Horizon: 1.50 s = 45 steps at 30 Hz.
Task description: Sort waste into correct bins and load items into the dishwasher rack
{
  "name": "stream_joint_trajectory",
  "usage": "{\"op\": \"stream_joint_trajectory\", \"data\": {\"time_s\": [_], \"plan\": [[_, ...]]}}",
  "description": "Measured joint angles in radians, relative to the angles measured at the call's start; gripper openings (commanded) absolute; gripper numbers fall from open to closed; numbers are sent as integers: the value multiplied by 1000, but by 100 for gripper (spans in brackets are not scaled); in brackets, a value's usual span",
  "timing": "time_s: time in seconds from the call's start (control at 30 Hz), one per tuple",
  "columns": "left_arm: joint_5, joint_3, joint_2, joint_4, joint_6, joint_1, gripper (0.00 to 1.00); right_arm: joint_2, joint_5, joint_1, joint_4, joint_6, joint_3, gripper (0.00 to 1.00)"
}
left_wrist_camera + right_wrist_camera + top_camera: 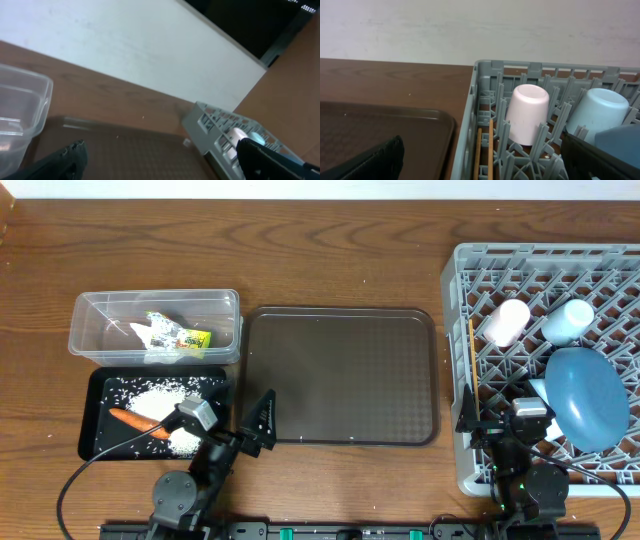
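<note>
The grey dishwasher rack [455,300] at the right holds a pinkish-white cup [508,322], a light blue cup [568,320], a blue plate [587,395], two chopsticks [472,365] and a white bowl [538,388] mostly hidden by the plate. The clear tub [90,330] holds white tissue [160,340] and the snack wrapper [192,338]. The black tray [95,420] holds rice [150,392] and the carrot [135,420]. My left gripper [245,430] is open and empty at the brown tray's near left corner. My right gripper [505,422] is open and empty over the rack's near left part.
The dark brown serving tray [340,375] lies between the bins and the rack. The left wrist view shows the tub [25,105], the serving tray [135,150] and the rack [205,127]. The right wrist view shows the pinkish-white cup [526,112], the chopsticks [490,150] and the light blue cup [597,112].
</note>
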Motion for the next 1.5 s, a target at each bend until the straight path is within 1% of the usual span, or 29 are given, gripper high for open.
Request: {"op": "stream_joint_trajectory", "data": {"time_s": [0.27,0.47,0.57,0.7,0.8,0.93,1.03,1.23,1.5], "plan": [[-3,-21,0,-104,23,0,98,0,0,0,0,0,0,99],[-31,-14,0,-133,44,0,98,0,0,0,0,0,0,99],[-70,-11,0,-143,84,0,98,0,0,0,0,0,0,99],[-166,-8,0,-153,173,1,98,0,0,0,0,0,0,99],[-217,-8,0,-149,267,1,98,0,0,0,0,0,0,99],[-249,-7,0,-147,371,1,98,0,0,0,0,0,0,99],[-255,-6,0,-148,412,5,98,0,0,0,0,0,0,99],[-259,-6,0,-148,446,36,98,0,0,0,0,0,0,99],[-260,-6,0,-148,449,77,98,0,0,0,0,0,0,99]]}}
